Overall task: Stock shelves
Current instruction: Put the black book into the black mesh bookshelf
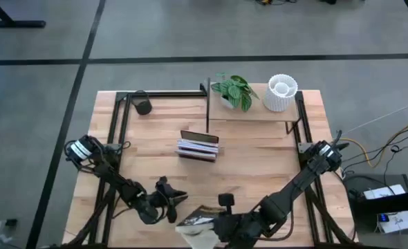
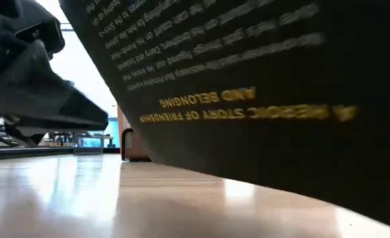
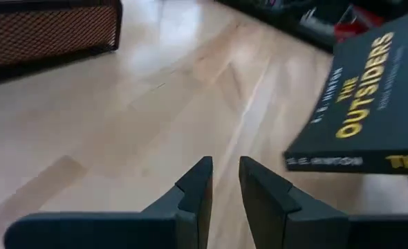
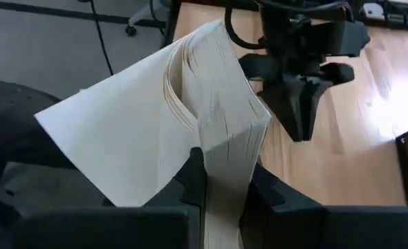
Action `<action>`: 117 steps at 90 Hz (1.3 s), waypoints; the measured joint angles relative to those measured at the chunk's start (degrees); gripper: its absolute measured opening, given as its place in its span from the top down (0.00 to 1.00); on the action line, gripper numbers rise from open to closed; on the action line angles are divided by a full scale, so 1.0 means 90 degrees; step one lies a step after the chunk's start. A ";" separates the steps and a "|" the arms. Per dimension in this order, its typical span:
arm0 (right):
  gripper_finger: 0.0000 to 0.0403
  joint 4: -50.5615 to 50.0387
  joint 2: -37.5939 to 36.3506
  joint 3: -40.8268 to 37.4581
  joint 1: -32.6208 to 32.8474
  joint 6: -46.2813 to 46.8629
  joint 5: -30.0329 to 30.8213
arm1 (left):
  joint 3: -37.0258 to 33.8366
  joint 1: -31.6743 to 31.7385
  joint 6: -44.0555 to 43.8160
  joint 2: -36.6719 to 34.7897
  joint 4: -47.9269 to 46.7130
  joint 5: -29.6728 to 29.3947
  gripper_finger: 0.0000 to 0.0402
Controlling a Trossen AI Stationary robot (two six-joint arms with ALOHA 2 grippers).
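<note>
My right gripper is shut on a dark paperback near the table's near edge. In the low view the book's back cover fills most of the picture. My left gripper hovers just left of the book, low over the tabletop. Its fingers stand a narrow gap apart with nothing between them. The shelves stand at the far side, with the pale board at the far right. My right gripper pinches the book's block of pages between its two fingers, at the open page edge. Some leaves flare away outside one finger. The book is tilted, and in the low view its lower edge stands above the tabletop.
A small dark rack with several books stands mid-table. A leafy plant and a white ribbed pot sit on the shelf board. A dark cylinder lies far left. Bare wood lies between the rack and both grippers.
</note>
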 joint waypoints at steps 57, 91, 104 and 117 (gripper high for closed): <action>0.94 0.0002 0.0001 -0.0005 -0.0009 -0.0027 -0.0058 | 0.0866 -0.0755 0.3298 0.0056 0.0427 0.0407 0.59; 0.94 0.0000 0.0002 -0.0005 -0.0094 -0.0066 -0.0063 | 0.1464 -0.0627 0.4880 0.0061 0.0203 0.0687 0.32; 0.94 0.0002 0.0001 -0.0005 -0.0216 -0.0237 -0.0060 | 0.1513 -0.0549 0.5181 0.0061 0.0186 0.0678 0.39; 0.94 -0.0010 0.0000 -0.0006 -0.0381 -0.0364 -0.0070 | 0.1498 -0.0492 0.5588 0.0056 0.0080 0.0343 0.62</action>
